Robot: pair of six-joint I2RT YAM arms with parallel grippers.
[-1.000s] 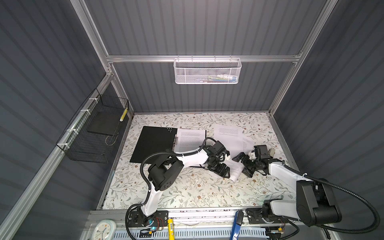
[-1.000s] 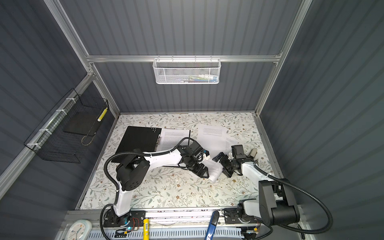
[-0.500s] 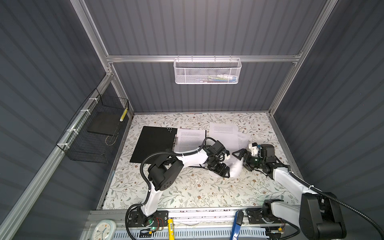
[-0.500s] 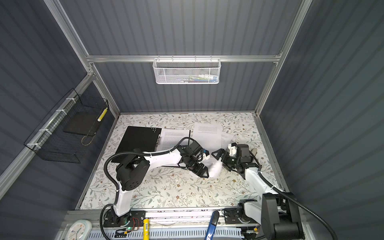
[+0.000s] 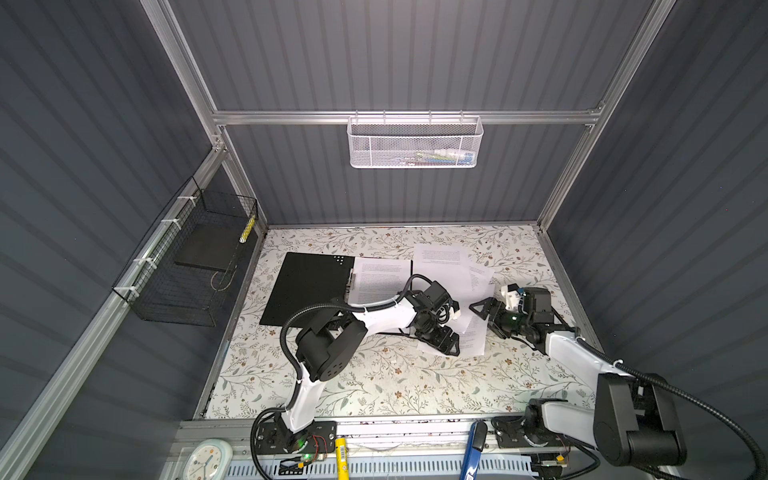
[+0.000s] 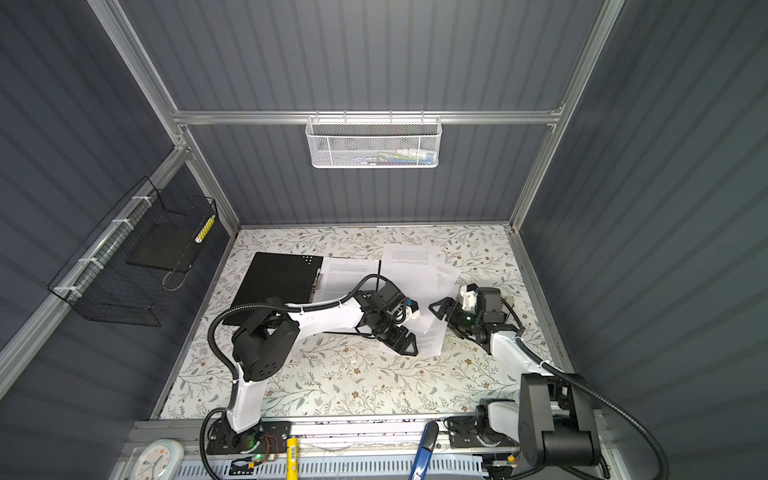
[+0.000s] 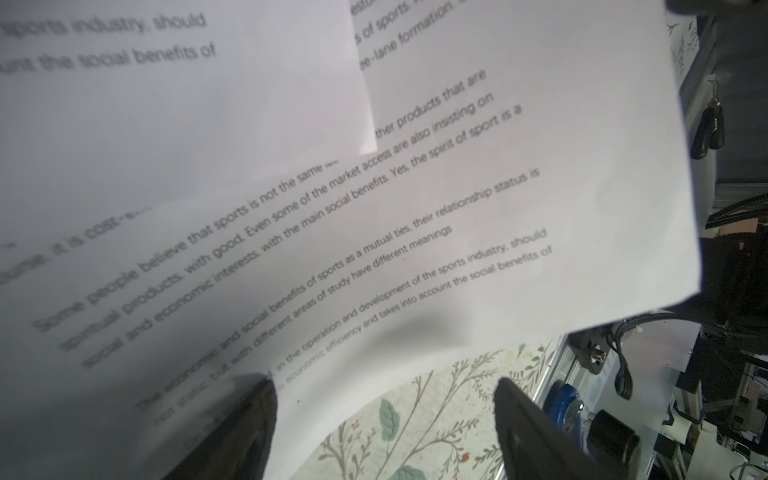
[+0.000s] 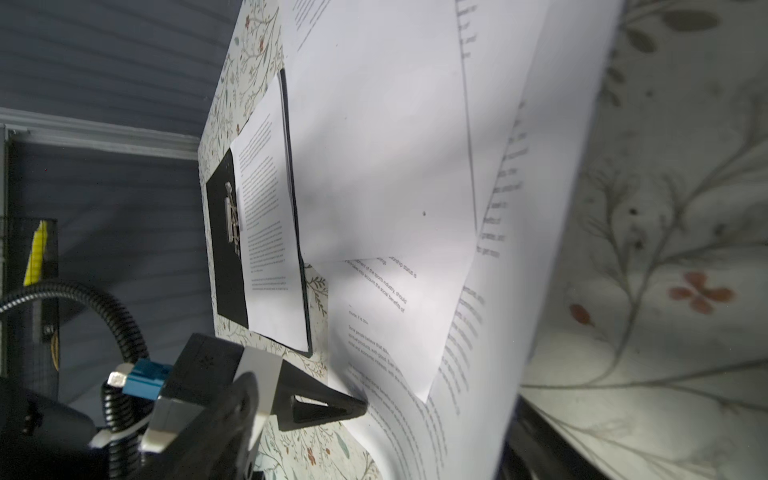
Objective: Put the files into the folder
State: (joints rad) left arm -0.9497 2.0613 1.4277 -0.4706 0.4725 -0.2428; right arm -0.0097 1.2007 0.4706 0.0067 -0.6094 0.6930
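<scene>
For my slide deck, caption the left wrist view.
Overlapping printed sheets on the floral table, one curled edge between the open jaws.

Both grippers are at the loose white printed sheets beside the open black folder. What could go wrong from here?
1. The overlapping loose white printed sheets are fanned, not squared; the open left gripper at their curled near edge may catch only one.
2. The right gripper sits at the same sheets' other side, so opposed pulls could crease or tear them.
</scene>
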